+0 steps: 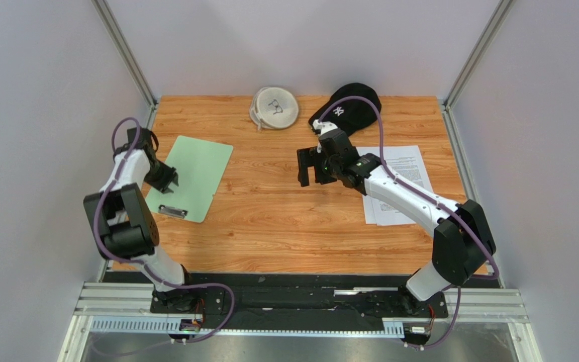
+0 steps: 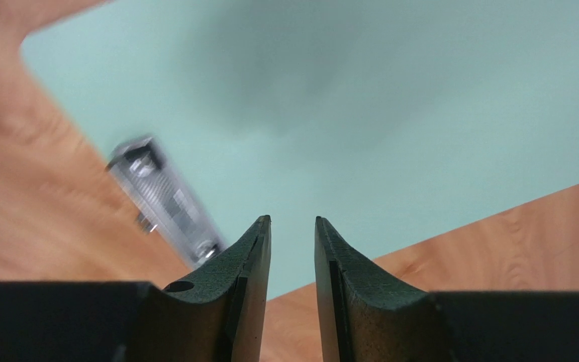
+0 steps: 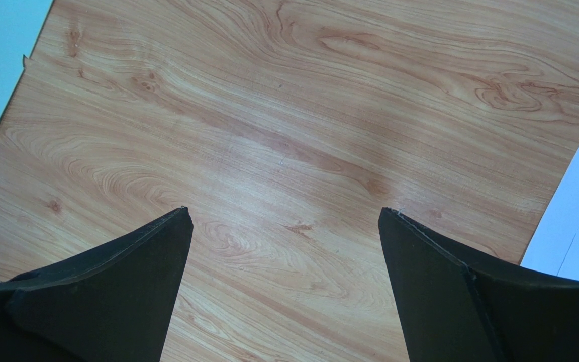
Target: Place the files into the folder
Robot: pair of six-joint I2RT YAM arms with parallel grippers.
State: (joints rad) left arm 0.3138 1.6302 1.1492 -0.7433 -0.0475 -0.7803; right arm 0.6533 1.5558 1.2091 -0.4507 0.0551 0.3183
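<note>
Black fingertips of the left gripper (image 2: 291,220) fill the bottom of the left wrist view, with only a narrow slit between them and nothing in it. They hover over the folder (image 2: 345,113), near its metal clip (image 2: 166,200), which has no paper under it. From above, the folder lies flat at the left side of the table (image 1: 270,219), clip end toward the arms. The files (image 1: 409,162) lie printed side up at the right side, well apart from the folder and partly hidden behind the right arm. The right gripper (image 3: 285,211) hangs over bare wood between the 2, jaws spread wide and empty. A black cap (image 1: 353,102) and a white round object (image 1: 274,107) rest at the far edge, apart from both.

By my reading, nothing of the task is done yet: no sheet is lifted, none lies on the board, and the clip is not raised. Picking up the sheets, carrying them across and seating them under the clip all remain.
</note>
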